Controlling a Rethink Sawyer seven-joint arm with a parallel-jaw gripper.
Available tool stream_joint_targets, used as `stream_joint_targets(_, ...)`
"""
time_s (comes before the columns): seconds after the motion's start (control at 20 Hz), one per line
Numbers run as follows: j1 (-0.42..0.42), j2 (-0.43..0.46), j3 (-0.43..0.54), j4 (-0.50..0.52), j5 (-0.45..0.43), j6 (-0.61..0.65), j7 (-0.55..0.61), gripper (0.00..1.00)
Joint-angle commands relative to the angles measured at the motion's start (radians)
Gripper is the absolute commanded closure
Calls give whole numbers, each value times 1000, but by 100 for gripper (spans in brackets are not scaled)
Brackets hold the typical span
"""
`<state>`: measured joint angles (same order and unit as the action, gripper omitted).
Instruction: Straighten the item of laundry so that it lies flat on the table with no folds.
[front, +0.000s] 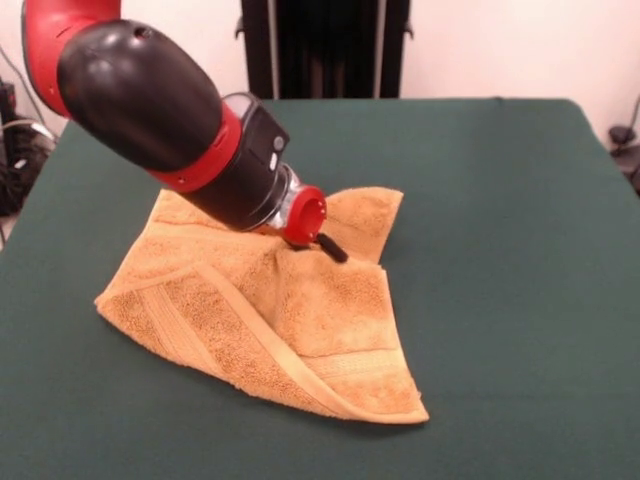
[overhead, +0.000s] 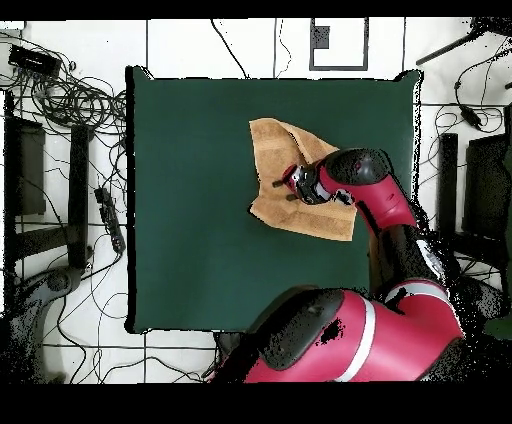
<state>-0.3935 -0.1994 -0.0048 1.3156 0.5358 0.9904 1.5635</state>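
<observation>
Down at the gripper (front: 318, 240), low over the cloth, one black finger (front: 333, 248) pokes out from the red end cap and lies against the towel's (front: 300, 320) top surface; the jaws are spread, not closed on the fabric. The towel bunches into creases right under that fingertip, so the cloth sits directly beneath and around the jaws, touching them. From there the golden-orange terry spreads outward in a rumpled, folded shape: in the front view one flap rises behind the gripper toward the table's far edge, and a doubled layer with a flat woven band (front: 290, 365) runs down to a point toward the near edge. The arm (front: 150, 100), black with red rings, slants across the towel's far-left part and covers it. In the overhead view the towel (overhead: 275, 150) lies on the green table (overhead: 190, 200), near its middle, slightly toward its top edge and right side, well clear of every corner.
</observation>
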Motion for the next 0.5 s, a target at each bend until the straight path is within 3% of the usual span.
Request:
stream_joint_targets(0.05, -20, 44, 215, 78, 138, -105, 137, 0)
stream_joint_targets(0.3, -28, 8, 261, 148, 188, -85, 130, 0)
stream_joint_targets(0.5, -23, -20, 277, 242, 219, -149, 105, 0)
